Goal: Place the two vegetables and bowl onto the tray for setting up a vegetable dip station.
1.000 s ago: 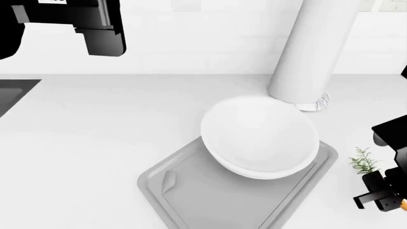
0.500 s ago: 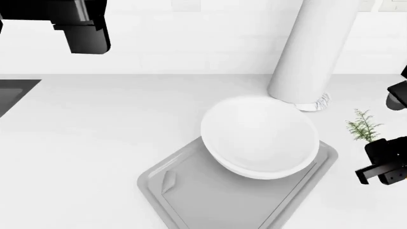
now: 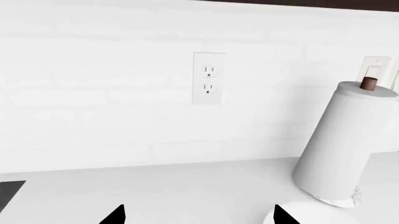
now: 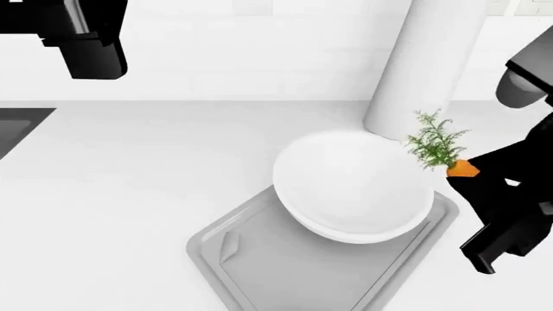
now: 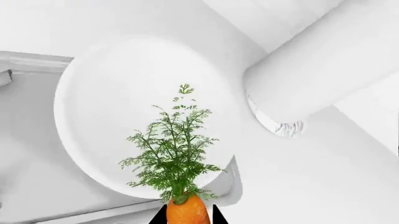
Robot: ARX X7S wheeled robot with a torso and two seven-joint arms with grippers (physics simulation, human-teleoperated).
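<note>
The white bowl (image 4: 353,186) rests on the far end of the grey tray (image 4: 285,265), overhanging its rim. My right gripper (image 4: 473,178) is shut on the orange carrot (image 4: 462,168), held in the air just right of the bowl with its green leaves (image 4: 434,140) pointing up and away. In the right wrist view the carrot (image 5: 187,211) sits between the black fingertips (image 5: 217,215), above the bowl (image 5: 143,116) and tray (image 5: 37,140). My left gripper (image 3: 196,219) is open, high at the upper left, holding nothing. The cucumber is out of view.
A tall white paper towel roll (image 4: 423,71) stands right behind the bowl, close to the carrot's leaves. A dark sink basin (image 4: 17,126) lies at the left edge. The wall behind has an outlet (image 3: 208,78). White counter (image 4: 147,168) spreads left of the tray.
My right gripper has risen from the counter at the right edge and moved left toward the bowl, carrying the carrot. The left arm drifted further left.
</note>
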